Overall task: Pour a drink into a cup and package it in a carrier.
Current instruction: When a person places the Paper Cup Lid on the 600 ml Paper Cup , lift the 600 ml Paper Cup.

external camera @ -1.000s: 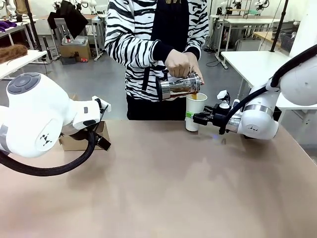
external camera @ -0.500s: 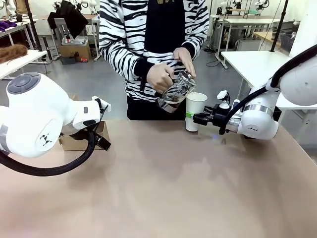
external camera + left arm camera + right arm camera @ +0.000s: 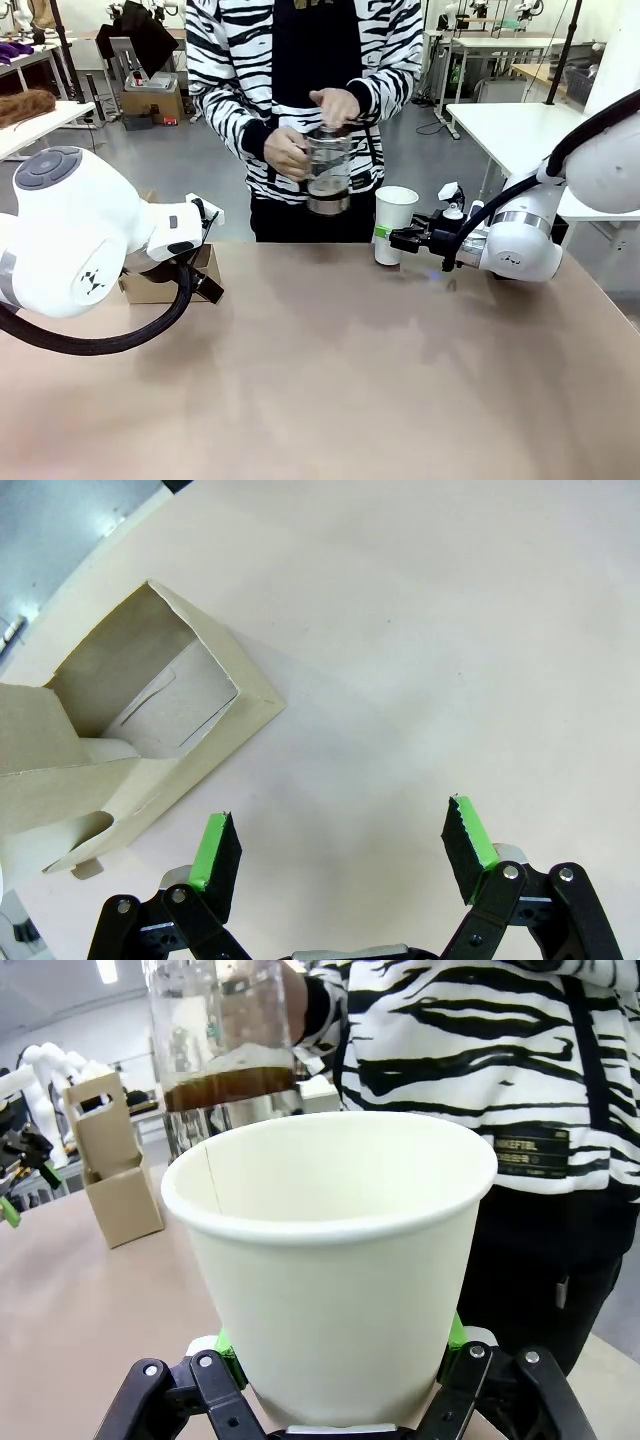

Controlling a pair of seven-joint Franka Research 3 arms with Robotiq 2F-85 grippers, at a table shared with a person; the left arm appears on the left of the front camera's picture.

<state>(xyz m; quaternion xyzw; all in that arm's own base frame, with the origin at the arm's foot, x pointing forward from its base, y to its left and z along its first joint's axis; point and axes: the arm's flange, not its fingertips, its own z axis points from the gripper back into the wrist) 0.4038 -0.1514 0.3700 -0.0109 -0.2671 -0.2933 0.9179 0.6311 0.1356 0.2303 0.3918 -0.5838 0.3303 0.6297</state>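
Your right end effector (image 3: 398, 239) is clamped around the white paper cup (image 3: 394, 212) at the far edge of the bench (image 3: 330, 380). A person (image 3: 300, 60) opposite holds the glass vessel (image 3: 327, 165) upright just beside the cup, the dark drink (image 3: 228, 1087) low inside. Your left end effector (image 3: 342, 850) hangs wide open and empty beside the cardboard carrier (image 3: 150, 780).

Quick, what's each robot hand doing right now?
Left hand: open, holding nothing.
Right hand: closed on the white paper cup.
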